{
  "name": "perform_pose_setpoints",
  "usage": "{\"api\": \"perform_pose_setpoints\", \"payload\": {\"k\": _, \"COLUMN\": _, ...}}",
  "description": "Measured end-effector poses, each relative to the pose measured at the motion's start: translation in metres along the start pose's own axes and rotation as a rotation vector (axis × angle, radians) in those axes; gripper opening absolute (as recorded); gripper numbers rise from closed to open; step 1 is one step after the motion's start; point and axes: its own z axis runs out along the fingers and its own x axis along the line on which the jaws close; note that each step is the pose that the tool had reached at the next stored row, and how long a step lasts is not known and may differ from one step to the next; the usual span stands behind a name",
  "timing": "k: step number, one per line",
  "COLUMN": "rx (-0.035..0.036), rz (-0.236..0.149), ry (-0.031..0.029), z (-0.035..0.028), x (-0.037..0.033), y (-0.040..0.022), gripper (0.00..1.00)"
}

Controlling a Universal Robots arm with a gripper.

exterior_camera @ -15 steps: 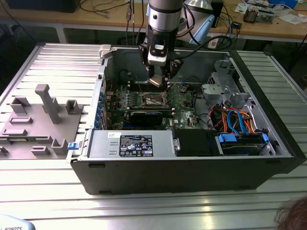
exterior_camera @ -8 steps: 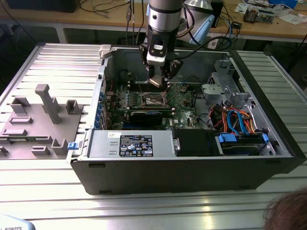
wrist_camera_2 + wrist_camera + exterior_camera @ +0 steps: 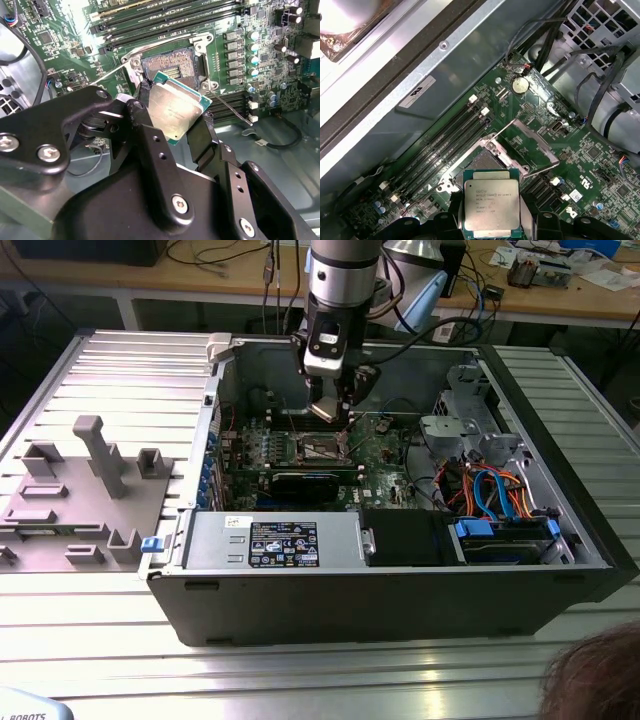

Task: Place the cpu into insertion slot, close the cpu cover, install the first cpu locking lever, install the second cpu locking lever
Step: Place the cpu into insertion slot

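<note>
Clamped on the cpu [image 3: 492, 207], by two opposite edges, between the black fingers [image 3: 152, 147] of the gripper [image 3: 330, 412]. Holds it flat side out, dull silver top toward the wrist cameras, with a thin green rim around the metal. Carried in the air, not seated. Hangs over the insertion slot [image 3: 479, 162] and apart from it, leaving the dark contact field bare and unfilled in both wrist views. Sits low inside the open computer case [image 3: 400, 605] in the exterior view, above the middle of the green circuit board [image 3: 385, 455].

Around the socket, all laid open for loading. The cpu cover [image 3: 535, 137] swung up and back on its hinge, window well clear of the contacts. The locking levers [image 3: 231, 107] unlatched, thin wire rods standing free on either side of the socket rather than hooked down.

Further out, long black memory slots [image 3: 442, 150] just beside the socket. A silver power supply box [image 3: 270, 540] along the near wall of the case. Blue and orange cables [image 3: 495, 490] toward the exterior view's right. A grey fixture block [image 3: 90, 480] on the ribbed metal table [image 3: 300, 680] at the exterior view's left, well apart from the case. The top of a person's head [image 3: 600, 675] at the near corner on the exterior view's right.

By the look of things, midway through the first step: chip in hand and brought over the socket, not yet lowered in. Cover not closed, neither lever fastened.
</note>
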Motion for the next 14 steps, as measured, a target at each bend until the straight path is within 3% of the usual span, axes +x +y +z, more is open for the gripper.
{"api": "perform_pose_setpoints", "payload": {"k": 14, "rx": 0.0001, "rz": 0.040, "ry": -0.0021, "z": 0.0009, "x": 0.0000, "y": 0.0000, "gripper": 0.54}}
